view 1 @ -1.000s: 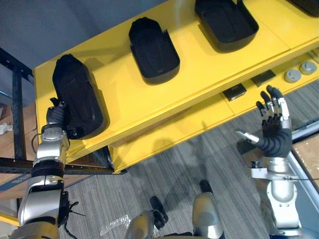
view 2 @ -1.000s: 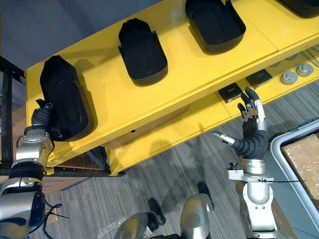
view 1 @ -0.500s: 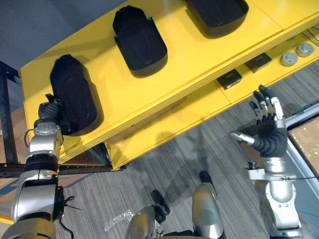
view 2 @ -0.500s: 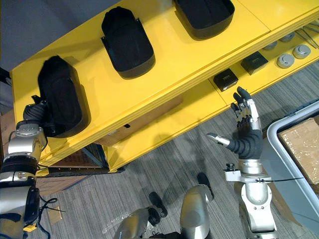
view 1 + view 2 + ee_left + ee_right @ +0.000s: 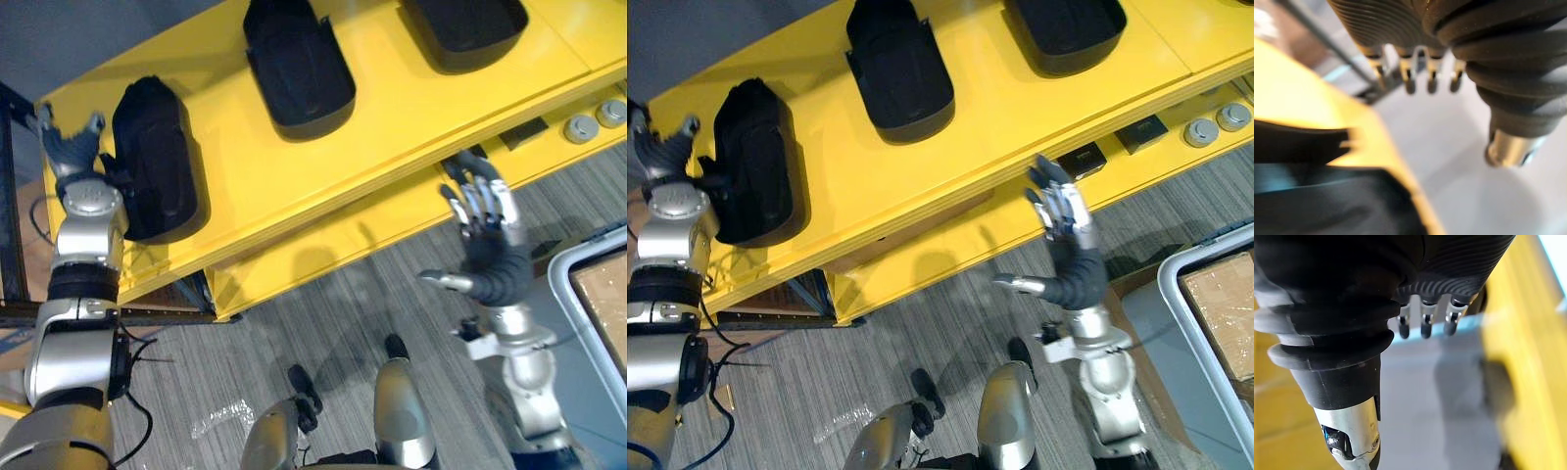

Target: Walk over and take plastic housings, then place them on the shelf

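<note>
Three black plastic housings lie in a row on the yellow shelf (image 5: 392, 108). The leftmost housing (image 5: 157, 162) rests near the shelf's left end. My left hand (image 5: 67, 149) is just left of it, open with fingers spread and holding nothing. In the left wrist view its straight fingers (image 5: 1410, 81) point past the shelf corner, with the housing (image 5: 1317, 196) beside them. The middle housing (image 5: 299, 64) and the right housing (image 5: 470, 29) lie further along. My right hand (image 5: 483, 238) is open and empty, raised in front of the lower shelf edge, its fingers (image 5: 1422, 323) straight.
The lower shelf (image 5: 392, 230) carries small black boxes (image 5: 529, 132) and two grey discs (image 5: 578, 127). A grey bin (image 5: 568, 294) with a cardboard box stands at the right on the carpet. A dark metal rack (image 5: 15, 196) adjoins the shelf's left end.
My left hand has let go of the leftmost housing, opened, and drawn off to its left. The right hand rose toward the lower shelf. The camera shifted.
</note>
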Robot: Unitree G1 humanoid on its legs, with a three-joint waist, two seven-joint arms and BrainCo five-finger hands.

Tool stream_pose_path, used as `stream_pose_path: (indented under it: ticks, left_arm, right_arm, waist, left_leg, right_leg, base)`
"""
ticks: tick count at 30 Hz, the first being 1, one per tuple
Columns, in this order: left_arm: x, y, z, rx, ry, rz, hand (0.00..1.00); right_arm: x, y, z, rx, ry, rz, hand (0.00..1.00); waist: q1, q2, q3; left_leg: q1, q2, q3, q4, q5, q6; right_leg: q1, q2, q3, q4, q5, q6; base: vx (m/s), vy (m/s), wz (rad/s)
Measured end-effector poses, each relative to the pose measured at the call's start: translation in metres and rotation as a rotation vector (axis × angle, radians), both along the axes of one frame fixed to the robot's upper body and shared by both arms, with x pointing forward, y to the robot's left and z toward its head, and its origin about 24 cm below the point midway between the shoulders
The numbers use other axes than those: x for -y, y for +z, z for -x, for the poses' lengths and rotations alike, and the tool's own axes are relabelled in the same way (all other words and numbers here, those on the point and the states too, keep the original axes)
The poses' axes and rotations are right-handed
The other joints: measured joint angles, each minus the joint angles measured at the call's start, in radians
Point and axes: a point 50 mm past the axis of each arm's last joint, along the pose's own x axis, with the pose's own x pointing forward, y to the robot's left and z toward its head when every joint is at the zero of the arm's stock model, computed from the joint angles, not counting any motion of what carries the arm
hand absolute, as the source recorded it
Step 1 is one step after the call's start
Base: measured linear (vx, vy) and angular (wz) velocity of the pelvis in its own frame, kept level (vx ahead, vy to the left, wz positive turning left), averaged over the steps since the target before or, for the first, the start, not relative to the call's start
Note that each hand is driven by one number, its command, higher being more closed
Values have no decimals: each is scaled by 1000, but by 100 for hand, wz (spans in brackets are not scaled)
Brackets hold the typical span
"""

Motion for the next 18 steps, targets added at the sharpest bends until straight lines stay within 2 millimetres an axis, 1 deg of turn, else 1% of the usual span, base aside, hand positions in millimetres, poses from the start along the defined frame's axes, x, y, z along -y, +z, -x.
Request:
stream_pose_path:
  ticks: [1,3,4,5,6,8,9,10,11,12,13,14,15,16,17,18]
  left_arm:
    - [3,7,2,42,-6,-8,0]
    - [18,30,12,201,-42,-51,0]
    - [29,45,21,300,-71,-92,0]
    - [35,53,27,359,-94,-105,0]
    - [51,69,44,492,-170,-139,0]
    - [67,74,64,607,-254,-155,0]
    - [79,69,80,671,-334,-146,0]
    - [84,57,97,714,-388,-130,0]
    - [85,48,104,725,-404,-113,0]
    - [86,26,115,715,-433,-74,0]
    - [86,1,124,677,-443,-24,0]
    - [86,-11,129,651,-448,5,0]
    - [88,-34,138,607,-452,59,0]
    - [90,-46,144,573,-467,72,0]
    - [95,-62,150,520,-495,99,0]
    - [98,-70,152,493,-516,123,0]
  right_arm:
    - [-3,2,-1,10,4,-6,0]
    - [-11,5,-1,30,11,-20,0]
    - [-14,7,-1,37,21,-28,0]
    - [-16,8,-2,41,27,-31,0]
    - [-21,9,-2,44,39,-40,0]
    - [-26,10,-1,52,44,-33,0]
    - [-28,11,-1,57,36,-37,0]
    - [-29,12,-2,67,27,-35,0]
    - [-29,13,-2,69,16,-35,0]
    - [-30,12,-2,59,2,-42,0]
    - [-30,10,-3,44,-17,-46,0]
    - [-30,8,-2,37,-31,-42,0]
    - [-29,4,-2,19,-43,-41,0]
    - [-29,2,-1,3,-47,-48,0]
    - [-29,-2,0,-19,-52,-58,100]
    - [-29,-4,1,-29,-54,-64,100]
  waist:
    - [2,-1,0]
    - [4,-1,0]
    - [10,-1,0]
    - [15,-1,0]
    - [29,-1,0]
    - [31,-1,0]
    - [33,0,0]
    - [41,0,0]
    - [46,0,0]
    - [59,1,0]
    - [66,1,0]
    - [74,1,0]
    - [93,1,0]
    - [112,1,0]
    - [128,1,0]
    - [137,1,0]
  left_leg:
    - [0,0,-4,0,1,0]
    - [4,0,-28,1,2,0]
    - [4,-1,-40,2,2,0]
    - [4,-2,-46,2,2,-1]
    - [3,-3,-53,2,3,-1]
    - [5,-3,-67,9,3,-1]
    - [7,-5,-80,12,3,-1]
    - [8,-5,-84,13,3,-1]
    - [7,-5,-87,14,3,-1]
    - [4,-5,-98,17,3,-1]
    - [-1,-6,-113,16,3,-1]
    - [-3,-6,-121,16,3,-1]
    - [-16,-6,-135,17,3,-1]
    - [-29,-7,-141,18,5,-2]
    - [-48,-11,-164,19,12,-1]
    - [-54,-13,-170,19,14,0]
  right_leg:
    - [3,0,-5,0,0,0]
    - [27,-3,-32,-3,0,0]
    - [34,-5,-47,-4,0,0]
    - [36,-5,-49,-4,0,0]
    - [41,-5,-55,-5,0,0]
    - [57,-8,-73,-9,0,0]
    - [70,-11,-88,-12,0,0]
    - [76,-14,-102,-13,0,0]
    - [79,-14,-104,-15,0,-1]
    - [85,-14,-111,-19,-1,-1]
    - [95,-16,-132,-28,-1,-3]
    - [102,-16,-140,-37,-2,-3]
    - [106,-15,-160,-47,-3,-5]
    - [104,-15,-171,-53,-4,-6]
    - [104,-16,-190,-60,-4,-7]
    - [105,-17,-202,-62,-4,-7]
  base:
    - [-5,-20,20]
    - [6,-12,30]
    - [6,-9,22]
    - [5,-12,19]
    - [3,-11,13]
    - [9,-8,21]
    - [11,-8,26]
    - [4,-7,21]
    - [1,-9,13]
    - [-8,-14,24]
    - [-11,-13,30]
    - [-29,-19,39]
    - [-29,-13,35]
    - [-41,-16,49]
    - [-30,-8,44]
    - [-35,-9,51]
